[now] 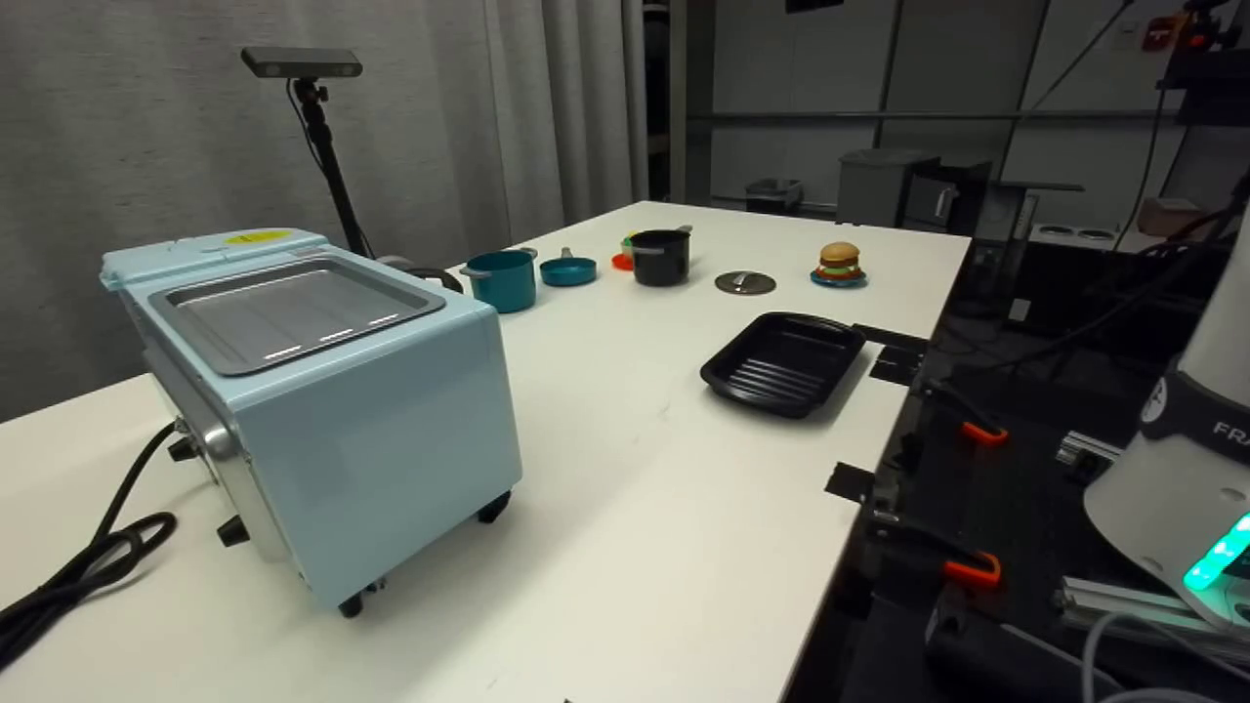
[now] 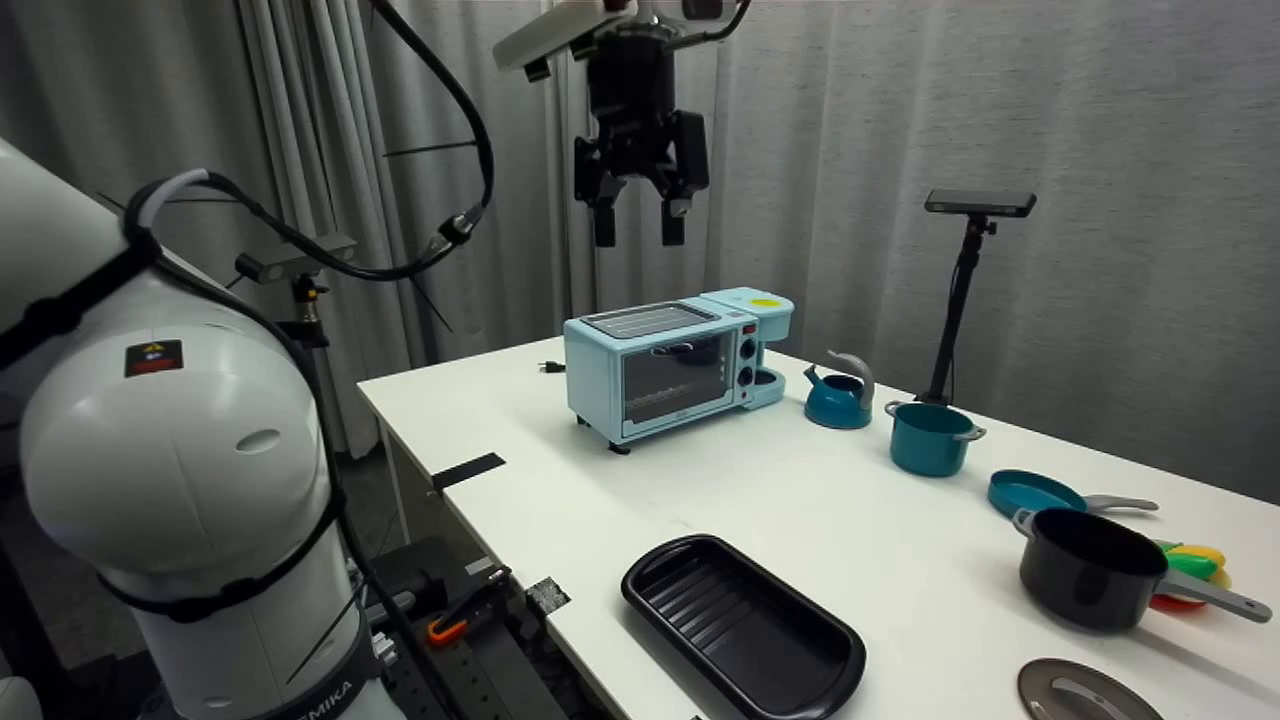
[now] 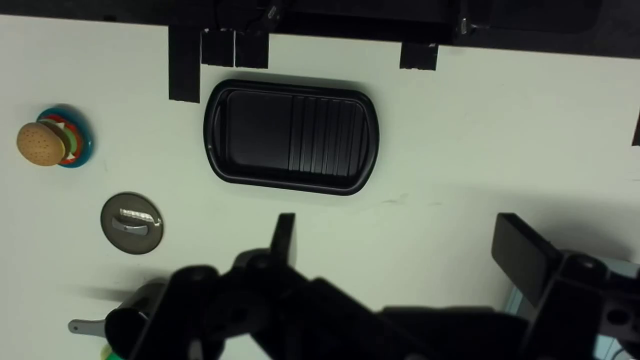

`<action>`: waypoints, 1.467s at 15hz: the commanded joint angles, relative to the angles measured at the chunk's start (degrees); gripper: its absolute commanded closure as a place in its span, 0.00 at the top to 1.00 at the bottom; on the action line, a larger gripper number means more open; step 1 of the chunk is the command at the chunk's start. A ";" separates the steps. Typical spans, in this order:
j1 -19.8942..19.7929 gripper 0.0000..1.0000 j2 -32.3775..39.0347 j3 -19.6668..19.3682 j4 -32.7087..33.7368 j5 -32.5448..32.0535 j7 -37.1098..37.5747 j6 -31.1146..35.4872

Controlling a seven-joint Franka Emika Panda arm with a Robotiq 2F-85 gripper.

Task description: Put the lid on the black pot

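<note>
The lid [image 1: 757,284] is a flat, dark round disc with a grey handle. It lies flat on the table, handle up; it also shows in an exterior view [image 2: 1070,694], cut by the lower edge, and in the wrist view [image 3: 132,241]. The black pot [image 1: 661,262] stands upright and uncovered beside the lid, its long grey handle pointing away; it also shows in an exterior view [image 2: 1080,590]. In the wrist view the pot [image 3: 122,325] is partly hidden by the gripper. My gripper [image 2: 638,228] is open and empty, high above the table; its fingers also show in the wrist view [image 3: 395,237].
A black tray [image 1: 786,363] lies near the table edge. A toy burger [image 1: 839,262] sits beyond the lid. A teal pot [image 2: 930,440], teal pan [image 2: 1030,492] and teal kettle [image 2: 838,402] line the far side. A light blue toaster oven [image 2: 650,375] stands near them.
</note>
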 commanded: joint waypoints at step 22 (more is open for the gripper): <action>-2.43 1.00 8.68 -8.96 2.38 7.58 0.22 -0.91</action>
